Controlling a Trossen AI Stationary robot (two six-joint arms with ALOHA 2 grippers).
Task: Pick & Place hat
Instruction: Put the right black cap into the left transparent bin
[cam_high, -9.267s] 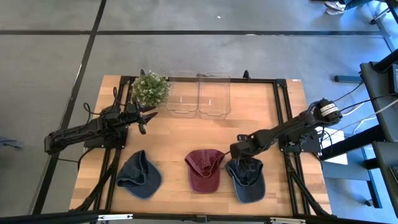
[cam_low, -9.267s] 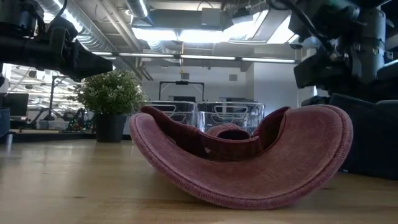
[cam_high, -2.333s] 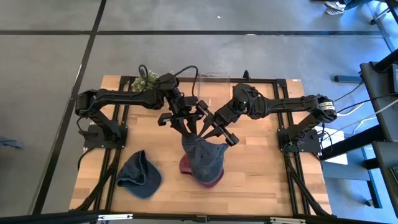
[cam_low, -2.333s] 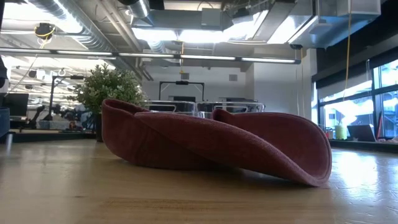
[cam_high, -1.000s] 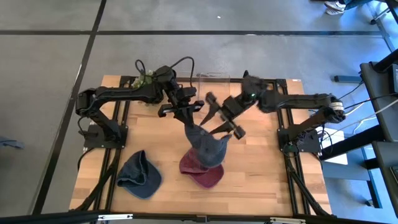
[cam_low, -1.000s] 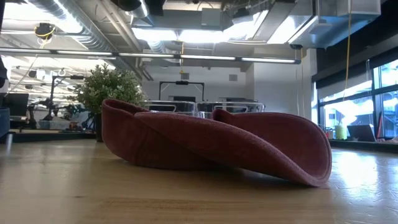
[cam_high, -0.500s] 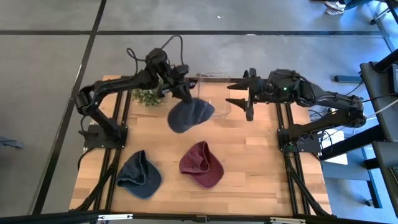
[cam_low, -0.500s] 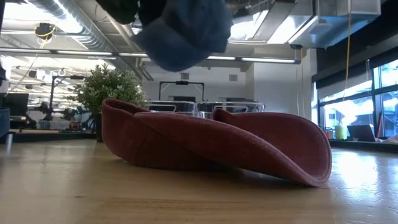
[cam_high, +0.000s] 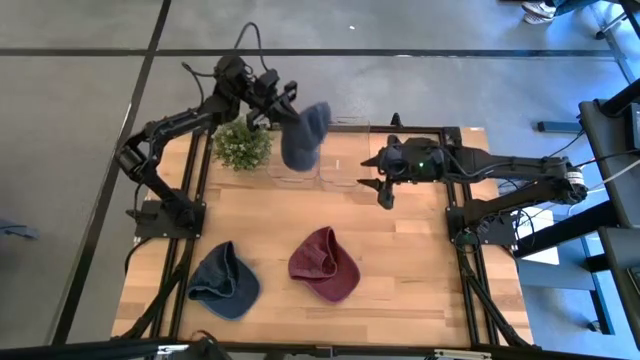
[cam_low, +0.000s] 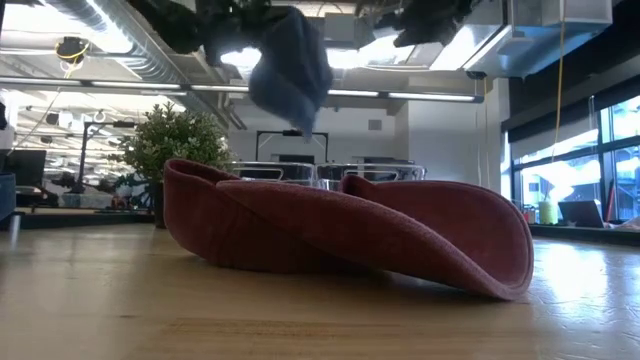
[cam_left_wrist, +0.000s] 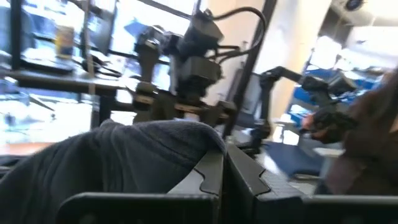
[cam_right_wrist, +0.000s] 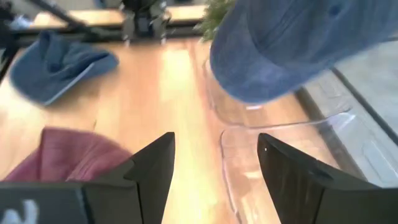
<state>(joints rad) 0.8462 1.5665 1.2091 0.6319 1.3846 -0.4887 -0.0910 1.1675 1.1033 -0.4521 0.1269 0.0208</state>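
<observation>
My left gripper (cam_high: 287, 104) is shut on a grey-blue hat (cam_high: 303, 136), held high over the two clear bins (cam_high: 345, 168) at the table's far edge. The hat also shows in the low view (cam_low: 290, 62) and the right wrist view (cam_right_wrist: 292, 43). My right gripper (cam_high: 384, 178) is open and empty, right of the bins, its fingers (cam_right_wrist: 152, 171) pointing toward the hat. A red hat (cam_high: 325, 265) lies on the table's middle with its curled-up brim toward the low camera (cam_low: 350, 240). A second blue hat (cam_high: 225, 281) lies at the near left. My left gripper pinches the hat's cloth at its upper edge (cam_left_wrist: 186, 140) between its two shut fingers (cam_left_wrist: 208, 177); which part of the hat this is, I cannot tell. The hat hangs slack below the fingers, lifted clear of the table and above the bins.
A potted plant (cam_high: 243, 146) stands at the far left beside the bins, just below my left arm. The black frame rails (cam_high: 455, 200) run along the table's left and right sides. Bare wood lies between the bins and the two hats.
My left gripper has carried the grey-blue hat up and toward the table's far edge, over the bins. My right gripper, which was at the hat a second ago, has come away from it toward the table's right and far side. The red hat stays.
</observation>
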